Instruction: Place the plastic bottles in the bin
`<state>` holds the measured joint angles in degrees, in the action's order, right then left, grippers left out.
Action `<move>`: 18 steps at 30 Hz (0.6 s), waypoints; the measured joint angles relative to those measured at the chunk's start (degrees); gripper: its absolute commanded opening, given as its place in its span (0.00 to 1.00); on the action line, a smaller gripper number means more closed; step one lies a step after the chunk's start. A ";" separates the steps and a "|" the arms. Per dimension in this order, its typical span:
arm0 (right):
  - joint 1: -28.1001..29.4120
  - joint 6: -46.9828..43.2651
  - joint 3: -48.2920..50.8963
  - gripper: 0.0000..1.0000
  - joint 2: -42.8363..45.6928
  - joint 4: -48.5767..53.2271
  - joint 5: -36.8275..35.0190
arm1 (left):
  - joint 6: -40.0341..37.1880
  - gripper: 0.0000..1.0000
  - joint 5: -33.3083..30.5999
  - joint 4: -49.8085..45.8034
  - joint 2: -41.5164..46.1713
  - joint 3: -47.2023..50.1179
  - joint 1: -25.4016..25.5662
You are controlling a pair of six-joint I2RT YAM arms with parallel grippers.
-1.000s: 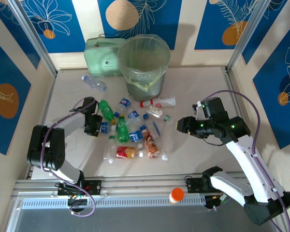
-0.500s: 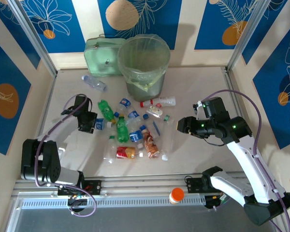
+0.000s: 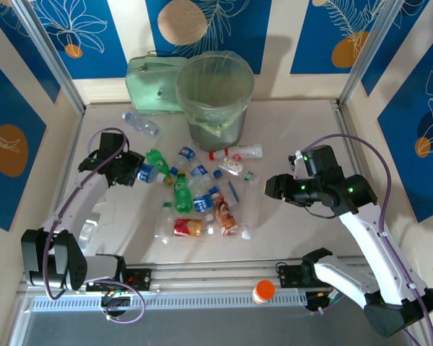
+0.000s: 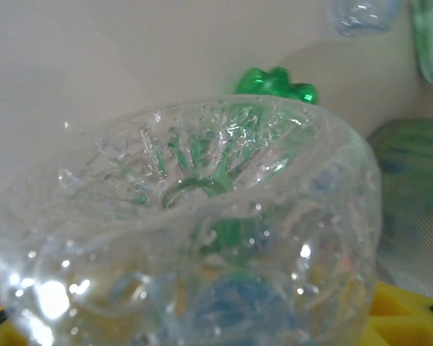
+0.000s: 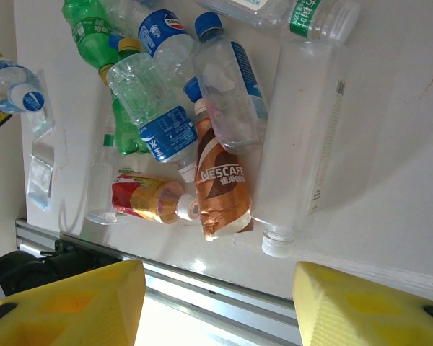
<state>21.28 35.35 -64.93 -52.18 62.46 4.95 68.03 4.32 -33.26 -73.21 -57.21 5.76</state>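
Plastic bottles [image 3: 182,194] across pale tabletop [image 3: 296,122], blue leaf-patterned walls [image 3: 216,29] behind.

A robot test booth (aluminium frame posts [image 3: 52,61], printed blue wall panels [image 3: 274,36]).

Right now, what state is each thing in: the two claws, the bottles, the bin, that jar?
Left gripper: shut on a clear bottle.
Right gripper: open, above the pile.
Clear bottle: held, capped.
Pile: bottles on their sides, not yet binned.
Bin: upright, bag-lined, top open.
Jar: upright, capped.
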 measured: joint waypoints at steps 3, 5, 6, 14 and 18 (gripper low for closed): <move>0.00 -0.42 -0.37 0.56 -0.07 -0.13 0.02 | -4.20 0.44 2.71 1.09 0.74 -2.71 0.39; 0.00 -0.63 -0.85 0.56 -0.15 -0.26 0.02 | -7.15 0.44 4.68 2.40 0.74 -5.51 1.03; 0.00 -0.68 -1.11 0.56 -0.17 -0.28 0.02 | -8.70 0.44 5.70 3.32 0.72 -7.30 1.49; 0.00 -0.87 -2.16 0.56 -0.87 -0.96 0.28 | -20.52 0.42 13.16 8.33 -4.11 -24.74 6.91; 0.00 -0.87 -2.16 0.56 -0.87 -1.20 0.28 | -25.11 0.41 15.67 8.22 -8.98 -33.11 8.50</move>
<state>21.28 34.48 -67.09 -53.06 61.25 5.23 42.92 19.99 -25.04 -82.19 -90.32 14.26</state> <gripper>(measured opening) 0.564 0.544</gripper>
